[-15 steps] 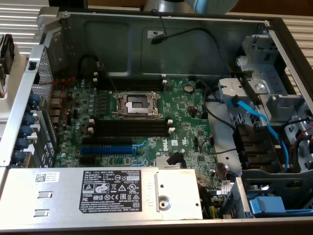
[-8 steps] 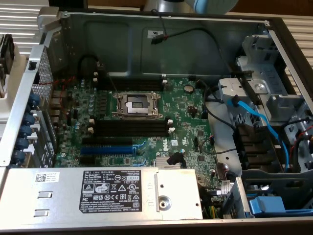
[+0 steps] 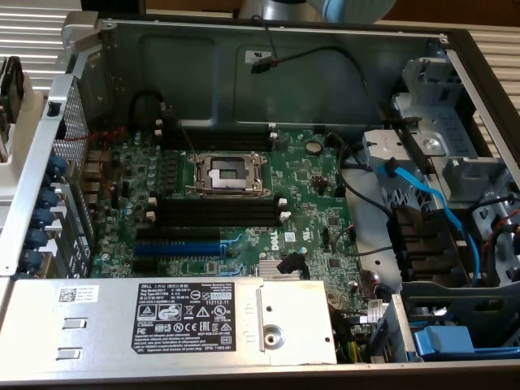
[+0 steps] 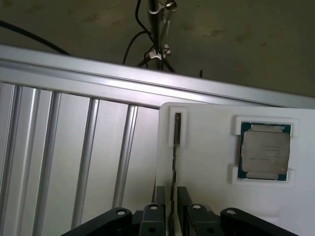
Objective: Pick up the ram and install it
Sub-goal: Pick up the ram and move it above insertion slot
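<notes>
Ram: long thin dark-green circuit strip (image 4: pixel 173 147), seen edge-on, standing upright in a narrow groove of a white moulded plastic holder (image 4: pixel 206 147).
Hand: black two-fingered hand (image 4: pixel 172 191) astride the lower end of the strip, one finger (image 4: pixel 182 196) on each side; jaws apart, not clamped, with a sliver of gap showing on either side.
Holder: rests on the ribbed aluminium bench (image 4: pixel 59 157); also carries a square silver-lidded processor chip (image 4: pixel 264 152) in its own recess, well apart from the strip.
Destination: long black memory slots (image 3: pixel 218 213) on the green motherboard (image 3: pixel 309 179), inside the open grey metal computer case (image 3: pixel 244 65), just beside the bare silver processor socket (image 3: pixel 227 173); no strip seated in any of them.
Done: hand lined up on the strip, fingers straddling it.
Left: both halves of the task, by this reckoning; strip not yet gripped or lifted out of its groove, slots not yet filled.
Progress: early, at the threshold of the pick.
</notes>
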Motion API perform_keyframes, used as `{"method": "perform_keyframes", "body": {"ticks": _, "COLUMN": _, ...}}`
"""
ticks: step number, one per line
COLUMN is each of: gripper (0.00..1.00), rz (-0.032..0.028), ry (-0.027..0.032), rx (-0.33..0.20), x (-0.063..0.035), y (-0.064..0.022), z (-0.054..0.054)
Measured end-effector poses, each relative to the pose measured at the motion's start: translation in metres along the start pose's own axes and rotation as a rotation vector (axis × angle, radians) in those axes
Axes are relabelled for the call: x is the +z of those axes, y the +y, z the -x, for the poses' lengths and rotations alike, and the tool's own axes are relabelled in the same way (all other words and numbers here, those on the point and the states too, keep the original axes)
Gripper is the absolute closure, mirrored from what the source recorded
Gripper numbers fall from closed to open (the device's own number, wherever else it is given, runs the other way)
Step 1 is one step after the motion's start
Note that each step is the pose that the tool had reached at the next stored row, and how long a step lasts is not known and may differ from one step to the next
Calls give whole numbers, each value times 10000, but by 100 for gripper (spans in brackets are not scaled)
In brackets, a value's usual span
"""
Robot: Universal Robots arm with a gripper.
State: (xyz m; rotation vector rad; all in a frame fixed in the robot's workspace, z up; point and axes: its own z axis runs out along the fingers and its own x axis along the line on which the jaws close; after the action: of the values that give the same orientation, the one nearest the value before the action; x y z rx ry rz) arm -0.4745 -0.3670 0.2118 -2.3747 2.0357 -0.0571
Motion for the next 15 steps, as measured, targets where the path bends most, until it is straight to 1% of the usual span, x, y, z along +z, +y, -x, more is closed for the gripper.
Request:
{"method": "perform_keyframes", "body": {"ticks": 5, "gripper": 75, "rz": -11, "ry": -40, "rx": 1, "x": 27, "y": -3, "z": -1}}
{"method": "perform_keyframes", "body": {"ticks": 10, "gripper": 75, "rz": -22, "ry": -92, "rx": 4, "x": 49, "y": -4, "z": -4}}
{"method": "perform_keyframes", "body": {"ticks": 15, "gripper": 75, "rz": -24, "ry": -118, "rx": 4, "x": 66, "y": -3, "z": -8}}
